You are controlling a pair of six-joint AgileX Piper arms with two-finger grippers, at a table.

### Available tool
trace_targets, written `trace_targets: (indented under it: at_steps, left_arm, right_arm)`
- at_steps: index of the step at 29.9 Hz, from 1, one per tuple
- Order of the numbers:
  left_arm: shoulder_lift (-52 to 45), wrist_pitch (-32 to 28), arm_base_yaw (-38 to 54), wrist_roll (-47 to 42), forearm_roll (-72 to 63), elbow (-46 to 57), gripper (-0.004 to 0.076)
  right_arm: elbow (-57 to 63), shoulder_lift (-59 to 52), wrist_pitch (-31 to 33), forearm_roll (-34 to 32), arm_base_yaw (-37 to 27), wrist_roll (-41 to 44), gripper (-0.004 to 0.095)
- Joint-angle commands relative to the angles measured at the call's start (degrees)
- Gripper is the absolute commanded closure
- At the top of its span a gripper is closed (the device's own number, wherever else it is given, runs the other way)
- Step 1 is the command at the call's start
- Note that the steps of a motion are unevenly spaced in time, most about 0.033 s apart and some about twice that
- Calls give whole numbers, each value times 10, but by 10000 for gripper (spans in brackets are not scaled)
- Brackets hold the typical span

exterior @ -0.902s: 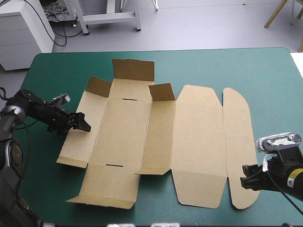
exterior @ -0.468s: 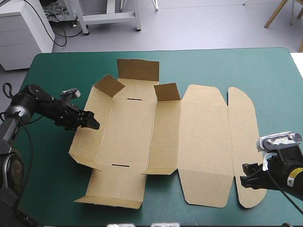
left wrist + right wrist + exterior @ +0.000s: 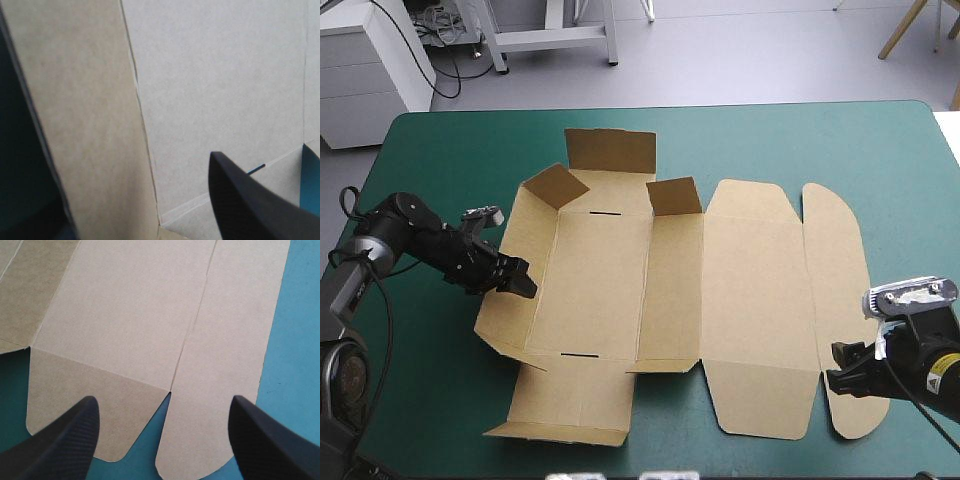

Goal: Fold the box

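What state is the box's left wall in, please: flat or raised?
Partly raised: the box's left wall slants off the teal-green cover at the left claw; lid panels lie flat.

Box (image 3: pixel 620 270) plain brown, two dark slits (image 3: pixel 600 212) at twelve and six o'clock; counter cover (image 3: pixel 800 140) teal-green; jaws black.

left hand (image 3: pixel 527 278): black, fin-shaped fingers | right hand (image 3: pixel 833 369): black, pale wrist label (image 3: pixel 937 368)

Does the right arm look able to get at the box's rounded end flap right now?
Probably yes: the right arm's fingers stand open just before the rounded end flap of the box, nothing between.
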Motion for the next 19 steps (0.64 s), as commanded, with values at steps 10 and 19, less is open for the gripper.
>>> trace_targets:
  at_steps: [10,19]
  left_arm:
    - [-25,54,-11,55,-19,-2,734]
    - [-18,40,-85,126,48,-51,734]
  right_arm:
    - [-13,1,-29,-8,-2,-2,251]
    - [-13,1,-25,-7,-2,-2,251]
